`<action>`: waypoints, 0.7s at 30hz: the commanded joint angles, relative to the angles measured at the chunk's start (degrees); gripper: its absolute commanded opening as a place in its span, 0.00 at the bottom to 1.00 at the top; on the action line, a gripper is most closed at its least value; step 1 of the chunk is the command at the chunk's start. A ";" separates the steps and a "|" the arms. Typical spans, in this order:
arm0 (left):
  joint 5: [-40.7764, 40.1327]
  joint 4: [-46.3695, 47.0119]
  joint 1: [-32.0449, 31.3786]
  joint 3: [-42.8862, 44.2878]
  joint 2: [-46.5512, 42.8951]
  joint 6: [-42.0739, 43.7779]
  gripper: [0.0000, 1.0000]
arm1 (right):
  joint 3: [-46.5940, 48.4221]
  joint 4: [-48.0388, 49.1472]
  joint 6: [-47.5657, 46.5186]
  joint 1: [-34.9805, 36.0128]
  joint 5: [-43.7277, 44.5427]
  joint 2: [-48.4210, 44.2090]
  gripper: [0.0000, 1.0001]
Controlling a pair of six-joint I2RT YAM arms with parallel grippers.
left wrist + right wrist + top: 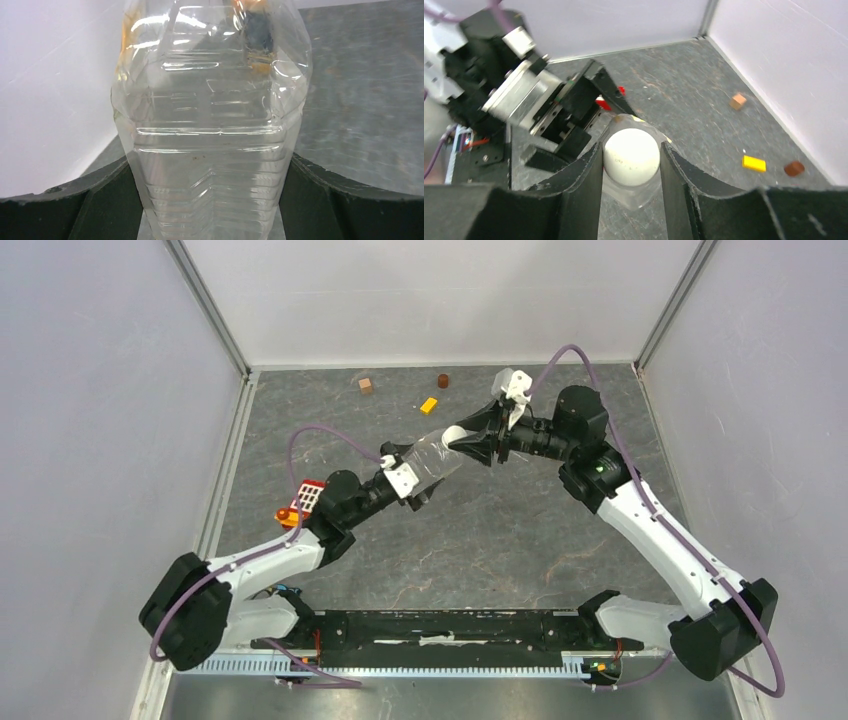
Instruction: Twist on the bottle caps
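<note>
bottles 2: clear bottle point(438, 453) aloft, left gripper point(412, 483) clamped on its body; orange bottle point(288, 514) on table point(500, 540) | caps 1 seen: cap point(631, 156) on clear neck, right gripper point(631, 167) clamped round it

Count: 2 bottles, the clear bottle point(430, 455) just 12 o'clock of table centre and the orange bottle point(291, 513) at 1 o'clock, mostly hidden. 1 white cap point(631, 156) visible. 3 small loose pieces at 12 o'clock: 1 brown cube point(366, 385), 1 dark brown cylinder point(443, 379), 1 yellow block point(429, 405).
</note>
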 commanded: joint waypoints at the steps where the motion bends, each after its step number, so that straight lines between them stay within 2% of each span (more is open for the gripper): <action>1: -10.98 15.84 -6.33 3.85 3.41 13.03 0.24 | -3.23 2.05 13.03 3.09 17.47 0.63 0.18; 6: -26.47 20.34 -11.44 7.24 8.81 17.73 0.23 | -7.45 3.50 25.29 5.13 37.00 -0.96 0.14; 8: -30.49 21.71 -13.16 8.26 10.87 20.66 0.23 | -8.89 3.33 29.91 6.23 43.71 -1.44 0.14; 11: -32.74 21.68 -14.68 8.81 12.50 22.75 0.23 | -10.77 4.34 34.68 6.70 47.95 -2.50 0.17; 14: -32.80 18.97 -14.60 7.44 11.85 21.19 0.24 | -9.85 4.35 34.24 6.71 47.54 -3.35 0.32; 16: -33.23 14.97 -14.46 6.31 10.55 19.80 0.24 | -8.88 4.05 31.89 6.69 46.62 -4.11 0.45; 18: -32.58 9.20 -13.88 5.39 8.09 17.72 0.24 | -8.00 3.82 28.41 6.71 44.45 -5.13 0.60; 21: -28.08 -2.54 -11.35 4.90 3.54 13.42 0.24 | -7.78 4.34 21.25 6.71 39.58 -7.30 0.74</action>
